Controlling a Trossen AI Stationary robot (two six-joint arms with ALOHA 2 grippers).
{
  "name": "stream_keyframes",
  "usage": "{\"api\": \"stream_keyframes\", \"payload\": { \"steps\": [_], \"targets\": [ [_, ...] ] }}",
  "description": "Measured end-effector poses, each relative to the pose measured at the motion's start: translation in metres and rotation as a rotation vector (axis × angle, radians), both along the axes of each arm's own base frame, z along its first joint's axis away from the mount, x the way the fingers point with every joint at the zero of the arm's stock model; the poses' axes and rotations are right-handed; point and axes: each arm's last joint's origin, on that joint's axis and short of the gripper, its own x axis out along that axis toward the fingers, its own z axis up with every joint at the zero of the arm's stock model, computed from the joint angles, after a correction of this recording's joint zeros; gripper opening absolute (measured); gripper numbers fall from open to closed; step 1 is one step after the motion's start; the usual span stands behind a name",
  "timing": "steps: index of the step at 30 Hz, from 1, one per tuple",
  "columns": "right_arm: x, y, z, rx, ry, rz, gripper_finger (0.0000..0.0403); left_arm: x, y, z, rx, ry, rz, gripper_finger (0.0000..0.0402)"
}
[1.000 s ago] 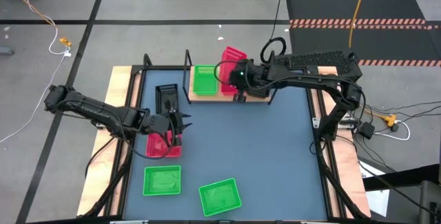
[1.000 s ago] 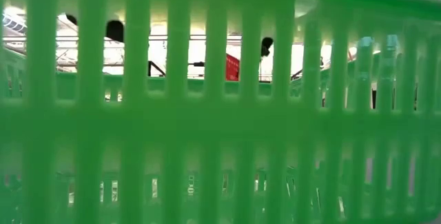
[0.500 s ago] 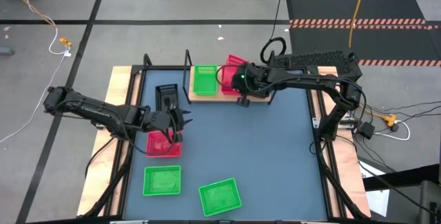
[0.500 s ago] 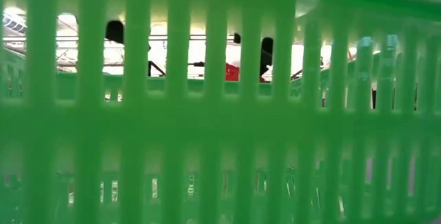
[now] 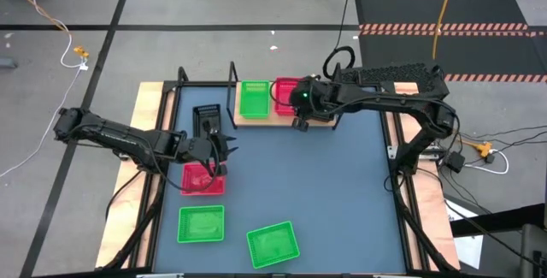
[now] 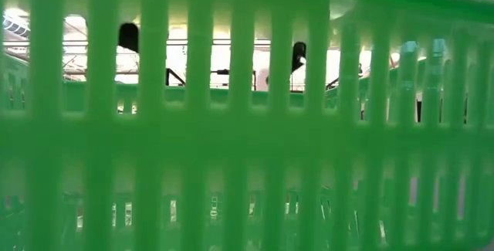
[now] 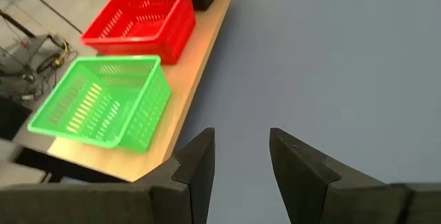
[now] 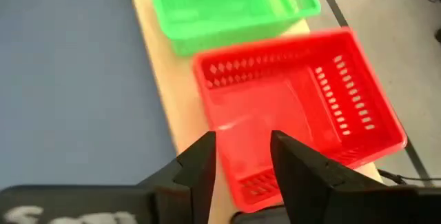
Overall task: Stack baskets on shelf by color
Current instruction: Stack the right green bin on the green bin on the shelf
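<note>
Near the lower centre of the high view, the left end effector [image 5: 215,156] hovers released over a red basket [image 5: 202,179], long axis along its reach. Farther up, the right end effector [image 5: 299,117] has just let go; its red basket [image 5: 285,95], tilted a second ago, now sits flat on the shelf [image 5: 256,121] beside the green basket [image 5: 254,99].

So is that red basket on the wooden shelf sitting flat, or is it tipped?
Flat. The red basket rests level on the shelf beside the green basket; the right gripper is open, off it.
</note>
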Motion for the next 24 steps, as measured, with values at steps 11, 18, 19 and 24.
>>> {"api": "stream_keyframes", "payload": {
  "steps": [11, 18, 19, 24],
  "targets": [
    [-0.023, 0.075, -0.020, 0.092, -0.583, 0.224, 0.0121, -0.007, 0.001, -0.008, -0.063, 0.071, 0.067, 0.0143],
    [-0.040, 0.117, -0.052, 0.134, -0.724, 0.517, 0.0121, 0.003, -0.002, 0.000, -0.131, -0.078, 0.083, 0.0143],
    [-0.041, 0.123, -0.055, 0.110, -0.725, 0.556, 0.0121, 0.005, -0.004, 0.001, -0.146, -0.100, 0.085, 0.0143],
    [-0.043, 0.155, -0.056, -0.014, -0.731, 0.758, 0.0121, 0.025, -0.019, -0.003, -0.198, -0.205, 0.042, 0.0143]
  ]
}}
